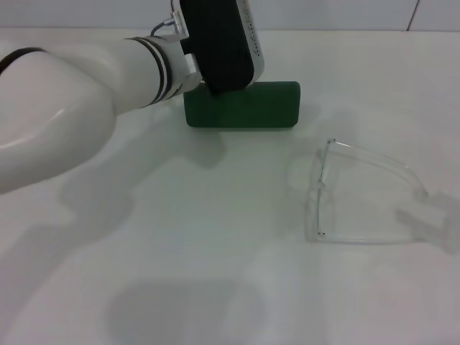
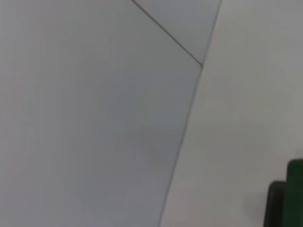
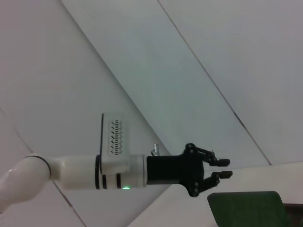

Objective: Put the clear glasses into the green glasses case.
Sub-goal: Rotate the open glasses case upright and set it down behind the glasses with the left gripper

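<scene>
The green glasses case [image 1: 266,108] lies with its lid up at the back middle of the white table; it also shows as the case [image 3: 248,210] in the right wrist view and the case [image 2: 296,189] at the picture's edge in the left wrist view. My left gripper [image 3: 226,168] hovers just above the case's left end, open with nothing between its fingers. In the head view its black body hides that end of the case. The clear glasses [image 1: 314,205] rest on the table to the right and nearer me, arms unfolded and pointing right. My right gripper is out of view.
The white table [image 1: 215,273] stretches toward me with only shadows on it. A pale tiled wall [image 1: 345,14] rises just behind the case. My left arm [image 1: 65,108] crosses the left side of the head view.
</scene>
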Tool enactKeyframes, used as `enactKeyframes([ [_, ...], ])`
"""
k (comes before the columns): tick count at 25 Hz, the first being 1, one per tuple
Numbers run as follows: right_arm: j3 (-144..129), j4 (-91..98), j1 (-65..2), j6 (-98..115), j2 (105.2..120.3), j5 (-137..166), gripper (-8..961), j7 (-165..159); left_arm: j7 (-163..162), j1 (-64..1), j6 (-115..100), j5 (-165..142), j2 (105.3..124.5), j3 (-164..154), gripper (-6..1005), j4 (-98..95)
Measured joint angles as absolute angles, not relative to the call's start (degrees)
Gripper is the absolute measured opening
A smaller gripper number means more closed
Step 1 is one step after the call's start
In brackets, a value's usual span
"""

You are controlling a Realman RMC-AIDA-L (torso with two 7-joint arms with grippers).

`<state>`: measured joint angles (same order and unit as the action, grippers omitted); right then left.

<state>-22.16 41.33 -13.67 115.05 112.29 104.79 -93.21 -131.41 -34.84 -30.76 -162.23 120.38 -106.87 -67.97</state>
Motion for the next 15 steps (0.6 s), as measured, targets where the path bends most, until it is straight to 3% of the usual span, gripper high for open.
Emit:
enactKeyframes([
  [15, -22.18, 41.31, -14.03, 114.96, 112.45, 105.22, 635, -92.91, -131.59, -36.70, -34.16, -161.66, 120.50, -107.81, 194, -63.70],
])
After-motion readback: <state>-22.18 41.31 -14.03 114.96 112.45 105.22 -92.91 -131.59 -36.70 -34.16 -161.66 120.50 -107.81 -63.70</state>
